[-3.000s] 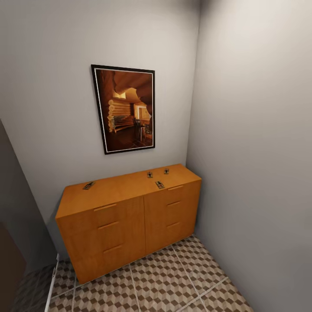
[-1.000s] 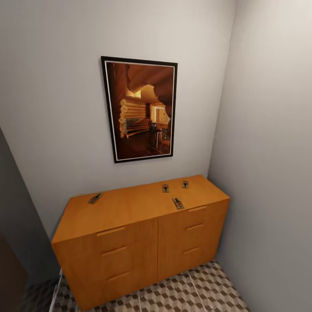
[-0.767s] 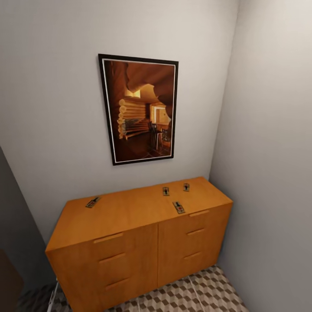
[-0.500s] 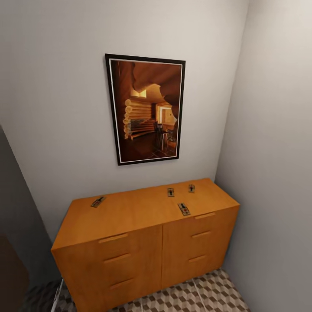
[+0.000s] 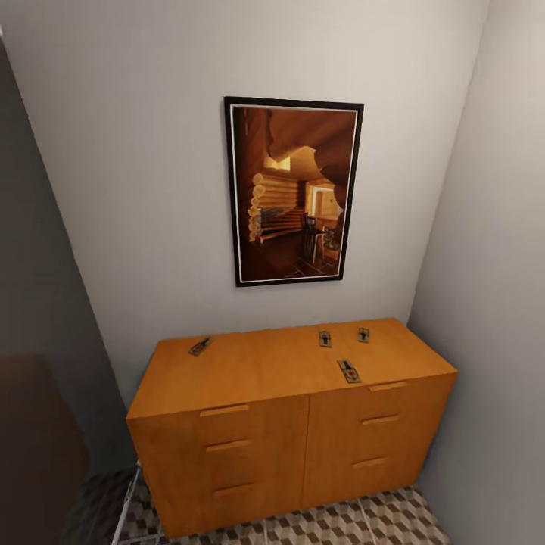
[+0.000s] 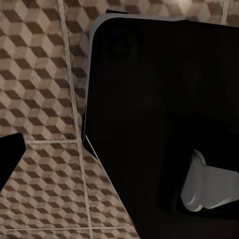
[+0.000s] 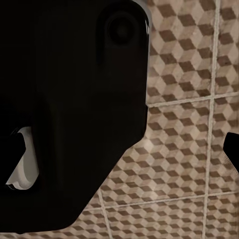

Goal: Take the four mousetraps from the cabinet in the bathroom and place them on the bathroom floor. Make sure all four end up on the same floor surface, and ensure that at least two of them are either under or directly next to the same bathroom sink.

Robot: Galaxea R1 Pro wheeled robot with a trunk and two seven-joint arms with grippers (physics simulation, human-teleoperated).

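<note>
step: approach phase, judged from the head view; the robot faces the cabinet (image 5: 295,424) and no trap is picked up yet, so all four pickups and the floor placement remain.
mousetraps: four lie flat on the cabinet top. one mousetrap at the far left (image 5: 199,347) sits near the back edge, well apart from the others. a cluster of three sits toward the right: a back pair (image 5: 325,338) and (image 5: 363,334), and a front one (image 5: 349,371) close to the front edge, above the right drawer column.
left gripper: in the left wrist view a dark body fills much of the frame above the bathroom floor (image 6: 45,99); whether its fingers are open or closed cannot be told, and nothing is seen held.
right gripper: the same in the right wrist view, dark housing over tiles (image 7: 189,129); finger opening cannot be told, nothing visibly gripped.
next move: likely closing in on the cabinet and raising an arm to top height; the front trap of the cluster looks the easiest first reach.
edges: the cabinet's right end stands just beside the side wall (image 5: 499,227), so the right arm has little side room there. the back wall with the framed picture (image 5: 295,189) limits reach depth. a dark panel (image 5: 30,227) crowds the left.
open room: tiled floor shows in front of the cabinet base, enough for the base to square up.
risk: traps are thin and flat, so a pinch may slip or push one off the front edge.
</note>
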